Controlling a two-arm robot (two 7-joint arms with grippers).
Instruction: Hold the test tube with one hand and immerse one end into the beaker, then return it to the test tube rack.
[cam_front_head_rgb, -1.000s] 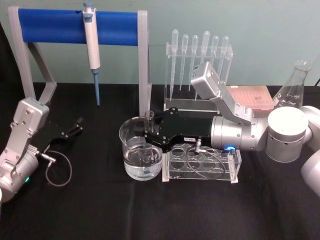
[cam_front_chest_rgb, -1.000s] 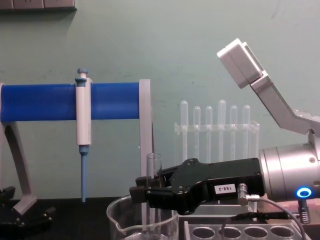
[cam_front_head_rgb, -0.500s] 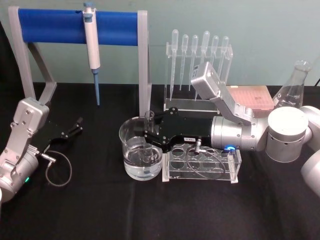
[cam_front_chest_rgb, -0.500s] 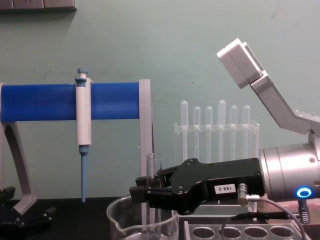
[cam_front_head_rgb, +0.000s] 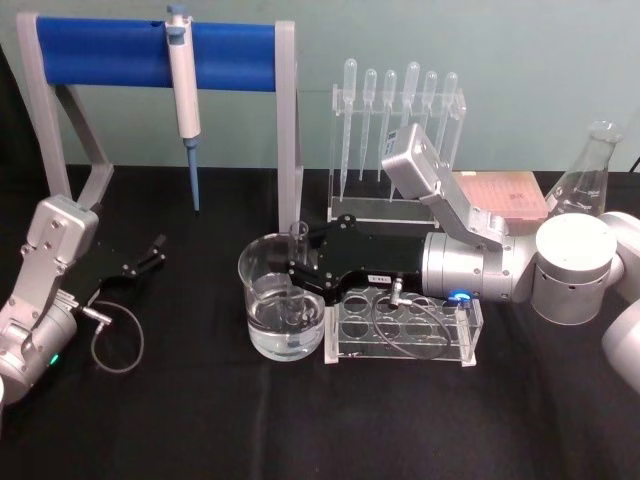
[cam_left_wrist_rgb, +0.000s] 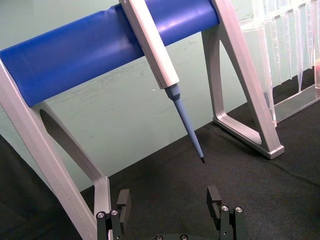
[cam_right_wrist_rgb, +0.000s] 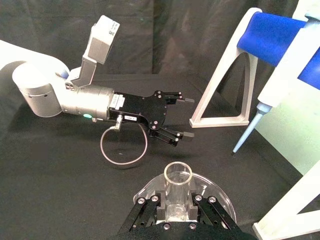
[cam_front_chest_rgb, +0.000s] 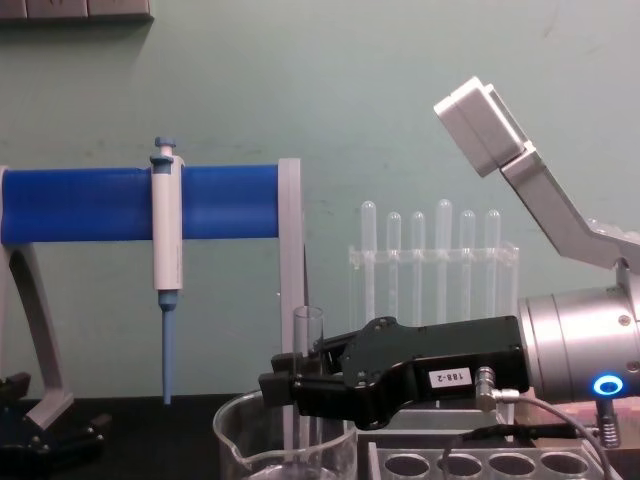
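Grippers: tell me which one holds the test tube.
The right gripper, clamped on the test tube standing in the beaker; the left gripper sits open and empty near the blue stand.

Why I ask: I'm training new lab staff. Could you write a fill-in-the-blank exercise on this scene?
1. The right gripper is shut on the ____.
2. That item's lower end stands inside the wide glass ____.
3. The left gripper, parked off to the side, is ____.
Missing words: test tube; beaker; open.

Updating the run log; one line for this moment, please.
right pincer: shut on test tube | test tube: upright, lower end inside beaker | left pincer: open, idle at left
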